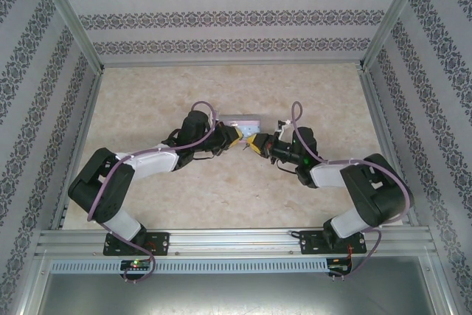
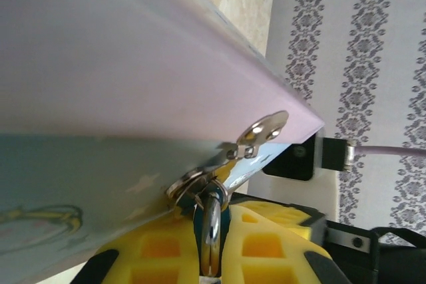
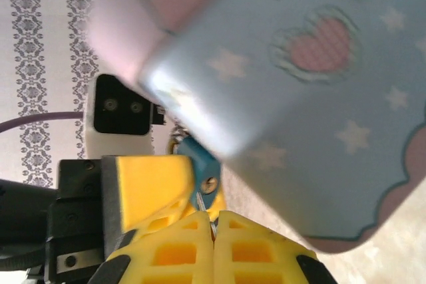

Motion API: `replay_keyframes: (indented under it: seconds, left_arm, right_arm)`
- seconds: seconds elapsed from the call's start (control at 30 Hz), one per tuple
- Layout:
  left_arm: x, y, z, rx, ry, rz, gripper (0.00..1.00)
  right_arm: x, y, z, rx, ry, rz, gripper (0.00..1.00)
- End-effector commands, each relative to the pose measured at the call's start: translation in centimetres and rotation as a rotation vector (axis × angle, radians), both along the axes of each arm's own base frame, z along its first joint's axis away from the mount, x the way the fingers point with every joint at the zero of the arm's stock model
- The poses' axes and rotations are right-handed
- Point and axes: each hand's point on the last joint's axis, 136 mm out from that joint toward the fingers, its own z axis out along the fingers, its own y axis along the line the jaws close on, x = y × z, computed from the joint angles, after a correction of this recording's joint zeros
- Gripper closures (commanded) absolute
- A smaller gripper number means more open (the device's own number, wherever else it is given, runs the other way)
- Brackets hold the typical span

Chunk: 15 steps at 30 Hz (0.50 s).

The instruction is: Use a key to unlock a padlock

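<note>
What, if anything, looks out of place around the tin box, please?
Nothing stands out. The left gripper pinches the padlock at the tin box hasp; the right gripper holds the key to it.

Table (image 1: pixel 221 197): I see a beige marbled top.
Tin box (image 1: pixel 242 120): sits mid-table, pastel blue, with pale stars and a pink heart on one face.
Hasp (image 2: pixel 265 128): shiny metal, at the box's edge.
Walls (image 1: pixel 221 5): striped floral wallpaper on three sides.
</note>
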Motion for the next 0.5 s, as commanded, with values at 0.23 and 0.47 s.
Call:
replay_keyframes:
  seconds: [0.23, 0.47]
  left_arm:
    - [-1.29, -0.36, 0.15, 0.003, 0.029, -0.054, 1.0]
    - [-1.14, -0.7, 0.46, -0.031, 0.035, -0.052, 1.0]
  right_arm:
    - [-1.45, -1.83, 0.77, -0.119, -0.057, -0.049, 1.0]
    - [-1.11, -1.18, 0.39, -0.129, -0.05, -0.039, 1.0]
